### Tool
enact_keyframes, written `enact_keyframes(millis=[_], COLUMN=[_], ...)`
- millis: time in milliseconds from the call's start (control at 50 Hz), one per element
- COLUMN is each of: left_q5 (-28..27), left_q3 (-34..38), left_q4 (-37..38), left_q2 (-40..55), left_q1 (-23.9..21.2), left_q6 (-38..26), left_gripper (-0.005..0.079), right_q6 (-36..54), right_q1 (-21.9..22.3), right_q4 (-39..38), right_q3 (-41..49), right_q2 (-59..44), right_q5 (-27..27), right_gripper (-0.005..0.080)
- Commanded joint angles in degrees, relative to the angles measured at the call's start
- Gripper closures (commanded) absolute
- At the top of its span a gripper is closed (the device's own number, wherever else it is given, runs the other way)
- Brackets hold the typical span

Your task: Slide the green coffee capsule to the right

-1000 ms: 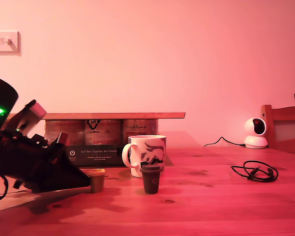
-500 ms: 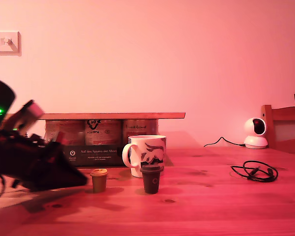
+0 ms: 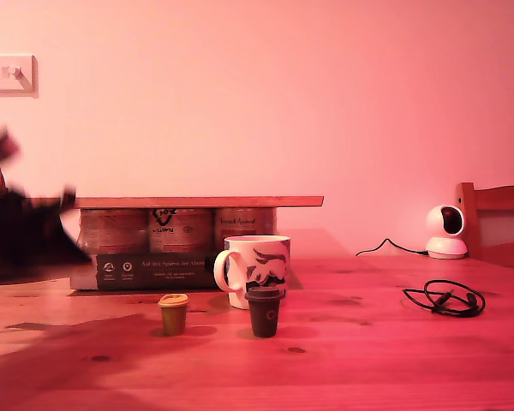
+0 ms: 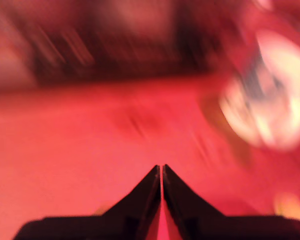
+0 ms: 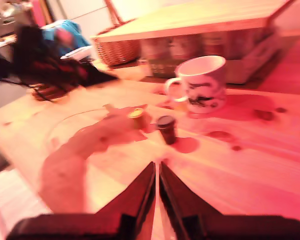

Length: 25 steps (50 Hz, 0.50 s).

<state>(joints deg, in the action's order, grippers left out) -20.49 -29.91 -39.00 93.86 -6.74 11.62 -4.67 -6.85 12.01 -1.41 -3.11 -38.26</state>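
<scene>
On the wooden table (image 3: 394,360), the green coffee capsule (image 3: 173,313) stands upright, free of any gripper, just toward the exterior view's left of the dark capsule (image 3: 263,311); a small gap between the two. The white printed mug (image 3: 255,269) sits just behind the dark capsule, handle toward the exterior view's left. Behind the mug: a tray of cans (image 3: 176,248) with a flat board (image 3: 197,202) on top.

My first gripper (image 4: 161,170): fingers pressed together, nothing between them, tips over bare table. Its view is heavily motion-blurred; a pale blob that looks like the mug (image 4: 270,107), the dark band of the can tray and a yellowish blur can be made out. An arm (image 3: 21,224) shows as a dark blur at the exterior view's left edge, off the table surface and well apart from the green capsule.

My second gripper (image 5: 156,167): fingers also closed tip to tip, empty. Its view shows the green capsule (image 5: 137,118) and dark capsule (image 5: 166,127) near each other ahead of the tips, mug (image 5: 202,84) beyond them, a wicker basket (image 5: 117,47) further back, and a blurred dark arm (image 5: 55,67) to one side.

Toward the exterior view's right: a coiled black cable (image 3: 444,298) on the table, a small white camera (image 3: 446,231) near the wall, a wooden chair back (image 3: 497,224) at the edge. A wall switch (image 3: 8,73) is at the exterior view's upper left.
</scene>
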Motion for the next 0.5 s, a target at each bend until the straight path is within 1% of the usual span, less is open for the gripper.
enact_keyframes(millis=[0,60,180,340,480], left_q5=[2.8,5.2,7.9,10.1,11.3], left_q3=[-0.2,-0.2,-0.2,0.0,0.8], left_q4=[2.4,5.6,12.8,20.8,25.6], left_q2=[-2.5,-5.9,-12.4,-19.7,-24.6], left_q1=[-0.3,-0.4,-0.4,-0.4,-0.6], left_q6=[-0.3,-0.3,-1.4,-2.4,-2.6], left_gripper=[0.0763,0.0763,0.0763,0.0763,0.0763], right_q6=[0.0,0.1,0.2,0.3,0.7], right_q1=[-0.2,-0.2,-0.2,-0.2,-0.2], right_q4=[0.3,0.3,0.3,0.3,0.3], right_q3=[-0.2,-0.2,-0.2,-0.2,-0.2], right_q2=[0.0,0.0,0.0,0.0,0.0], right_q5=[0.8,1.7,3.6,6.3,9.0], right_gripper=[0.0765,0.0765,0.0765,0.0765,0.0765])
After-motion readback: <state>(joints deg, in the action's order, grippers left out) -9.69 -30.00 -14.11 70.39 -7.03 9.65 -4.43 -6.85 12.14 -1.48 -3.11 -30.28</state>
